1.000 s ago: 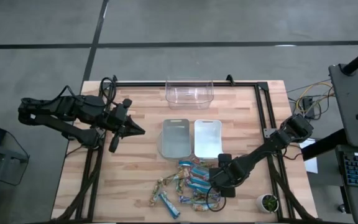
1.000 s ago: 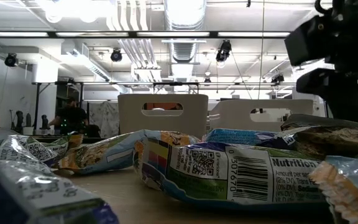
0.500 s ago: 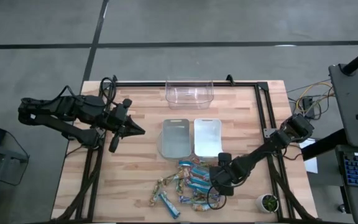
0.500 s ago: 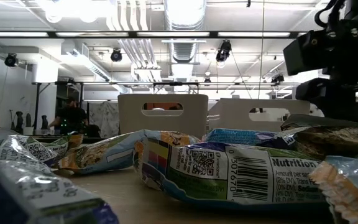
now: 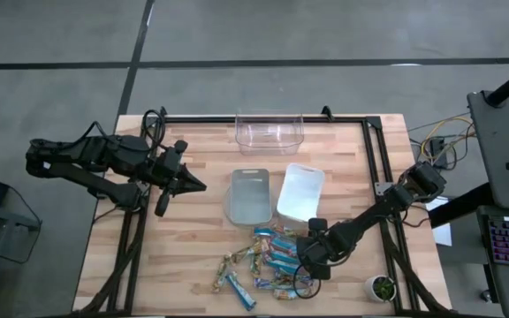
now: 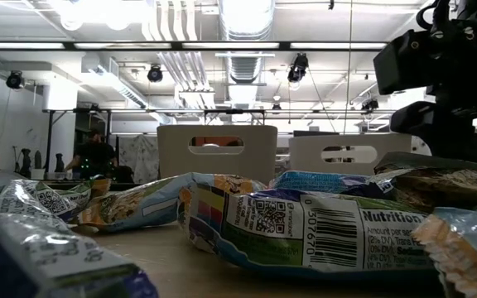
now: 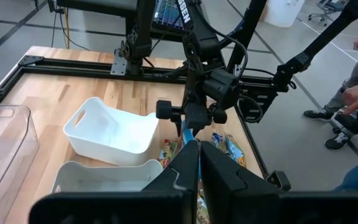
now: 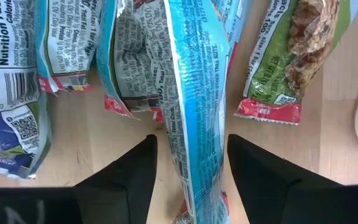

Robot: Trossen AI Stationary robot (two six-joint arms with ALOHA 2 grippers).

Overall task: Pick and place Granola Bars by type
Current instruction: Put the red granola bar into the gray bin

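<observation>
Your right gripper [image 5: 310,261] is sitting low at the edge of the granola bar pile [image 5: 263,261] near the table's front; its fingers [image 8: 126,177] are spread apart, straddling a blue bar [image 8: 194,106] without squeezing it yet; the white bin [image 5: 300,192] is lying skewed beside the grey bin [image 5: 249,195], just behind the pile; your left gripper [image 5: 184,183] is hovering over the table's left side with its fingers pressed together, holding nothing.
</observation>
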